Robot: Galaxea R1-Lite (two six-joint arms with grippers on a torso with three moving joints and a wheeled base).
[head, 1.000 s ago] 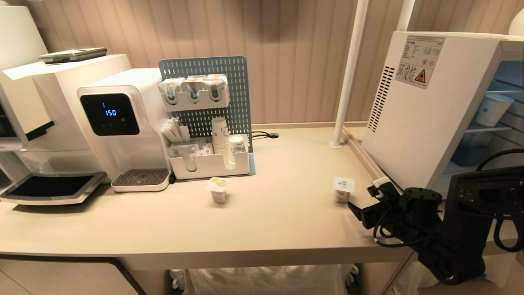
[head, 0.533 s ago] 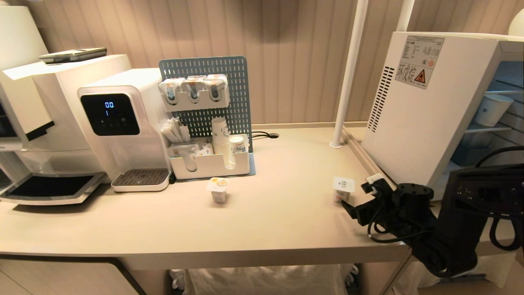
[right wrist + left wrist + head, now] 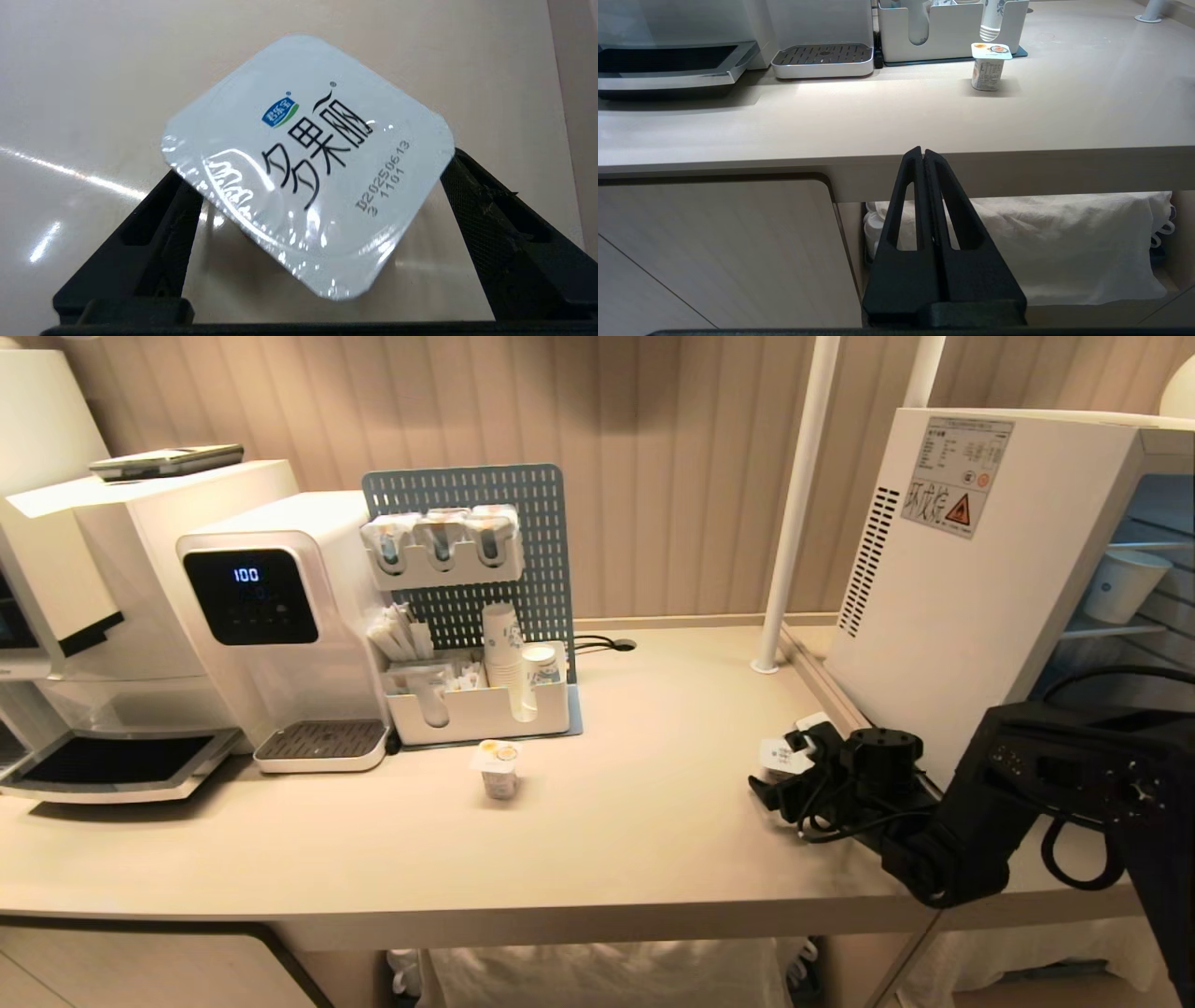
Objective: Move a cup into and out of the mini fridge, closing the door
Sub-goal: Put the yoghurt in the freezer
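A small yogurt cup [image 3: 773, 753] with a square white foil lid [image 3: 308, 158] stands on the counter near the mini fridge [image 3: 971, 579]. My right gripper [image 3: 784, 763] is open, reaching around it from the side. One black finger [image 3: 154, 233] shows on each side of the lid, and I cannot tell whether they touch the cup. The fridge's open front shows a wire shelf with a white paper cup [image 3: 1123, 583]. The door is out of view. My left gripper [image 3: 923, 151] is shut and empty, below the counter's front edge.
A second yogurt cup [image 3: 498, 770] stands mid-counter in front of a white organiser [image 3: 476, 709] with paper cups. A water dispenser [image 3: 271, 625] and a coffee machine [image 3: 65, 616] fill the left. A white pole [image 3: 794, 504] rises beside the fridge.
My right arm has swung left and forward: the gripper, earlier to the right of the yogurt cup, now reaches around it with a finger on each side.
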